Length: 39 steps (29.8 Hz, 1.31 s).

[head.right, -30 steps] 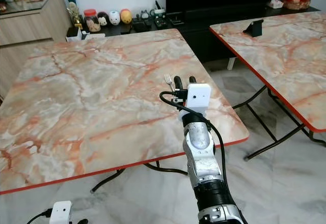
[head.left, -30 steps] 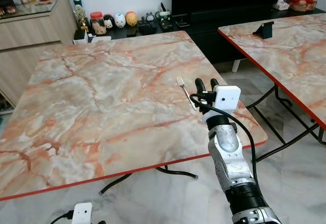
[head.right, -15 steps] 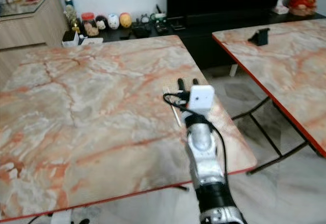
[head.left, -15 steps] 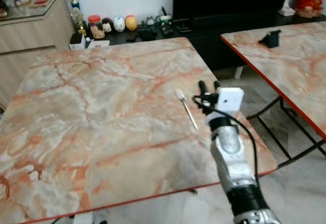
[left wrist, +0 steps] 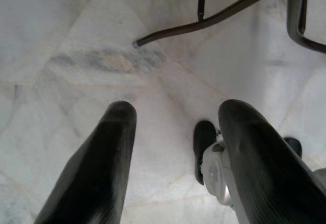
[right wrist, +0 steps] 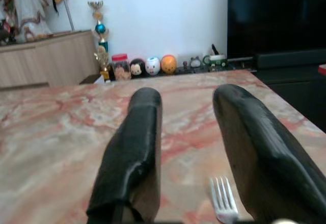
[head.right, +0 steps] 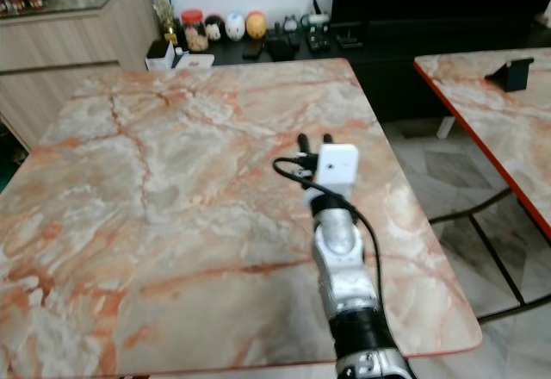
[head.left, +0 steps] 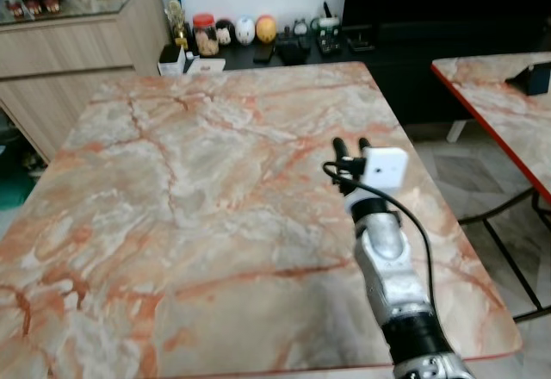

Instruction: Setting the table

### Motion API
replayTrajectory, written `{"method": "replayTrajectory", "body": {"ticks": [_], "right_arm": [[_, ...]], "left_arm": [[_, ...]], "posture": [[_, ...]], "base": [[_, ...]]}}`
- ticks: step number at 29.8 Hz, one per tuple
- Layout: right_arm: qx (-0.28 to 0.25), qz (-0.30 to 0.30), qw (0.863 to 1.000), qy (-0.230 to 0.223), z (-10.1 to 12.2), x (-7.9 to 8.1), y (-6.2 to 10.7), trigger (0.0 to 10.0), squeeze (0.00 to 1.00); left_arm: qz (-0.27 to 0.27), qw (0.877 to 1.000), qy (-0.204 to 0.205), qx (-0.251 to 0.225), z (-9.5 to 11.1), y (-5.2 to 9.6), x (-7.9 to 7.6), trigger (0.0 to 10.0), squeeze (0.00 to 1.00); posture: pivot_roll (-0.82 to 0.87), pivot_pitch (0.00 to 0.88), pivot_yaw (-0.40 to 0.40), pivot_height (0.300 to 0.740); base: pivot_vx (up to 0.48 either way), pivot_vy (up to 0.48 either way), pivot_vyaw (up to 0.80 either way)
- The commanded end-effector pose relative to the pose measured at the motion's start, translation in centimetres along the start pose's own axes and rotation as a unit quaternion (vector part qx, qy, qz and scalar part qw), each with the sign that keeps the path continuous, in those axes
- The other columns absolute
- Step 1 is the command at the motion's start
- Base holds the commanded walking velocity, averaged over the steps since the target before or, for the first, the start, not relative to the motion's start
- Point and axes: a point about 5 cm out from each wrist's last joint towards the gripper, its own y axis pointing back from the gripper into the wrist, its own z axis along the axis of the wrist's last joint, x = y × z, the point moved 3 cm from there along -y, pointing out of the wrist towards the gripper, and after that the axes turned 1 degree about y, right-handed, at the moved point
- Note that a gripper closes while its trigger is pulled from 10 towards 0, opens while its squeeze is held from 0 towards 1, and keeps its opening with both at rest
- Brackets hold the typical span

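A silver fork [right wrist: 221,203] lies on the marble table [head.left: 172,181] near its right edge; its tines show in the right wrist view, low between the two black fingers [right wrist: 135,147]. My right gripper [head.left: 351,146] hovers well above the tabletop over the fork, open and holding nothing. In the eye views the white wrist camera and the arm hide the fork. My left gripper [left wrist: 175,112] hangs open over the pale floor beside the table.
A second marble table [head.left: 499,95] stands to the right across a gap of floor. A wooden cabinet [head.left: 77,60] is at the far left. Small figurines [head.left: 245,30] line a low dark bench behind the table. Black table legs [left wrist: 219,15] cross the floor.
The camera has moved closer and the whole picture has shifted. The fork lay just left of my right gripper; now the gripper stands over it and hides it in the eye views.
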Motion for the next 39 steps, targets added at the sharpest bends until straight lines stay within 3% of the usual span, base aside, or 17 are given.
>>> {"method": "replayTrajectory", "body": {"ticks": [1,2,3,4,5,8,10,11,12,13,14,23,30,39], "right_arm": [[0.030,-0.016,0.999,0.009,-1.1,-0.7,0.1,10.0,0.00],[0.034,-0.018,0.999,0.005,-1.3,-0.8,0.1,10.0,0.00],[0.047,-0.023,0.999,0.012,-1.7,-1.2,0.1,10.0,0.76],[0.053,-0.025,0.998,0.017,-1.8,-1.3,0.1,10.0,0.76],[0.066,-0.030,0.997,0.025,-2.2,-1.5,0.1,10.0,1.00],[0.141,-0.058,0.987,0.042,-4.6,-3.2,0.4,10.0,1.00],[0.158,-0.063,0.985,0.037,-5.1,-3.5,0.4,10.0,1.00],[0.168,-0.065,0.983,0.026,-5.4,-3.7,0.4,10.0,0.78],[0.170,-0.064,0.983,0.021,-5.5,-3.7,0.3,10.0,0.78],[0.172,-0.060,0.983,0.015,-5.5,-3.6,0.2,10.0,0.16],[0.173,-0.055,0.983,0.002,-5.2,-3.5,-0.1,10.0,0.00],[0.205,-0.035,0.978,0.025,-5.7,-3.5,-1.3,10.0,0.00],[0.239,-0.036,0.970,0.015,-6.4,-4.0,-1.9,10.0,0.00],[0.247,-0.031,0.968,0.000,-6.6,-3.5,-2.2,10.0,0.00]], "left_arm": [[0.004,1.000,0.001,0.017,-0.9,0.2,0.2,10.0,0.00],[0.004,1.000,0.001,0.017,-1.0,0.2,0.2,10.0,0.00],[0.004,1.000,0.001,0.017,-1.0,0.2,0.2,10.0,0.00],[0.003,1.000,0.001,0.017,-1.0,0.2,0.2,10.0,0.00],[0.003,1.000,0.001,0.017,-1.0,0.2,0.2,10.0,0.00],[0.003,1.000,0.001,0.018,-1.0,0.2,0.2,10.0,0.00],[0.003,1.000,0.001,0.018,-1.0,0.2,0.2,10.0,0.00],[0.003,1.000,0.001,0.018,-1.0,0.2,0.2,10.0,0.00],[0.003,1.000,0.001,0.018,-1.0,0.2,0.2,10.0,0.00],[0.003,1.000,0.001,0.018,-1.0,0.2,0.2,10.0,0.00],[0.003,1.000,0.002,0.018,-1.0,0.2,0.2,10.0,0.00],[0.001,1.000,0.003,0.017,-0.9,0.2,0.2,10.0,0.00],[0.000,1.000,0.004,0.017,-0.9,0.2,0.1,10.0,0.00],[0.001,1.000,0.005,0.016,-0.8,0.2,0.1,10.0,0.00]], "posture": [[-0.07,0.000,0.060,0.740],[-0.07,0.000,0.060,0.740],[-0.07,0.000,0.060,0.740],[-0.07,0.000,0.060,0.740],[-0.07,0.000,0.061,0.740],[-0.07,0.000,0.062,0.740],[-0.07,0.000,0.061,0.740],[-0.07,0.000,0.061,0.740],[-0.07,0.000,0.061,0.740],[-0.07,0.000,0.061,0.740],[-0.07,0.000,0.061,0.740],[-0.07,0.000,0.064,0.740],[-0.06,0.000,0.064,0.740],[-0.06,0.000,0.064,0.740]], "base": [[0.000,0.000,0.00],[0.000,0.000,0.00],[0.000,0.000,0.00],[0.000,0.000,0.00],[0.000,0.000,0.00],[0.000,0.000,0.00],[0.000,0.000,0.00],[0.000,0.000,0.00],[0.000,0.000,0.00],[0.000,0.000,0.00],[0.000,0.000,0.00],[0.000,0.000,0.00],[0.000,0.000,0.00],[0.000,0.000,0.00]]}}
